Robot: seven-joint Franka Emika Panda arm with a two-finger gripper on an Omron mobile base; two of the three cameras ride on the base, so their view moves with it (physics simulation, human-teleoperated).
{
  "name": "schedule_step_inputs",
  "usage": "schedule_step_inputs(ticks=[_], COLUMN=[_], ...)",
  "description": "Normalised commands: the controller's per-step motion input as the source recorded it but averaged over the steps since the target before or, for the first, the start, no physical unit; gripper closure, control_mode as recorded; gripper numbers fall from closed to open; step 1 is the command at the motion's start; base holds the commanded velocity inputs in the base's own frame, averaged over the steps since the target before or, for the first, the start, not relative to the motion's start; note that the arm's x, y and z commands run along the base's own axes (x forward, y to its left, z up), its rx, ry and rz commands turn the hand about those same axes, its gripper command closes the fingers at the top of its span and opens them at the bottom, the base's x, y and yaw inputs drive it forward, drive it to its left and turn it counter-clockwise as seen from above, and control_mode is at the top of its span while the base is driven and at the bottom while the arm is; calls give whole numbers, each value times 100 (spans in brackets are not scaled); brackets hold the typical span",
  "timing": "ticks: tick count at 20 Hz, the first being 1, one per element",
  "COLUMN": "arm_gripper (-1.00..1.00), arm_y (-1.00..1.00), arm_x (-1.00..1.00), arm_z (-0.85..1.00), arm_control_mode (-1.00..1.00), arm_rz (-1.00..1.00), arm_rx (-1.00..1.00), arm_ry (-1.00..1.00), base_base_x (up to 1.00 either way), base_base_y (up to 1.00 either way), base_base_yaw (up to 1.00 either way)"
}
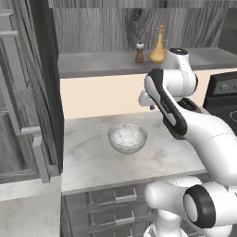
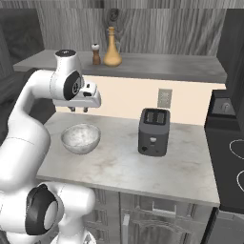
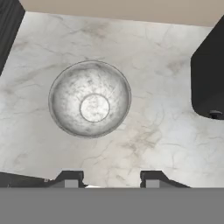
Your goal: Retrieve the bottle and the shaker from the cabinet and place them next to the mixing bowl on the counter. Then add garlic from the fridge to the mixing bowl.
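Observation:
On the grey shelf of the open cabinet (image 1: 92,65) stand the tan gourd-shaped bottle (image 1: 158,46) (image 2: 112,50) and, just left of it, the short brown white-topped shaker (image 1: 139,53) (image 2: 96,54). The glass mixing bowl (image 1: 127,137) (image 2: 81,138) (image 3: 89,99) sits empty on the marbled counter (image 1: 92,162) (image 2: 143,167). My gripper (image 1: 147,103) (image 2: 78,109) (image 3: 111,178) hangs above the counter, pointing down, just in front of and above the bowl and well below the shelf. It is open with nothing between its fingers. The garlic is out of view.
A dark toaster (image 2: 154,132) (image 3: 210,78) stands on the counter right of the bowl. A black stove (image 2: 228,152) (image 1: 227,92) borders the counter's right end. The tall grey fridge (image 1: 18,115) stands at the left end. Grey drawers (image 1: 111,203) sit below.

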Motion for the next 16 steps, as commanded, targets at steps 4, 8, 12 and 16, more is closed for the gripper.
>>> schedule_step_inputs(ticks=[4, 8, 12, 16], arm_gripper=[-100, -100, -100, -100], arm_y=[0, 0, -1, -8], arm_x=[-2, -26, -19, -8], arm_z=[0, 0, 2, 33], arm_control_mode=[-100, -100, -100, -100], arm_rz=[0, -2, -13, -15], arm_rx=[0, 0, 0, 0], arm_ry=[1, -1, -14, -18], base_base_x=[0, 0, 0, 0], base_base_y=[0, 0, 0, 0], base_base_yaw=[0, 0, 0, 0])
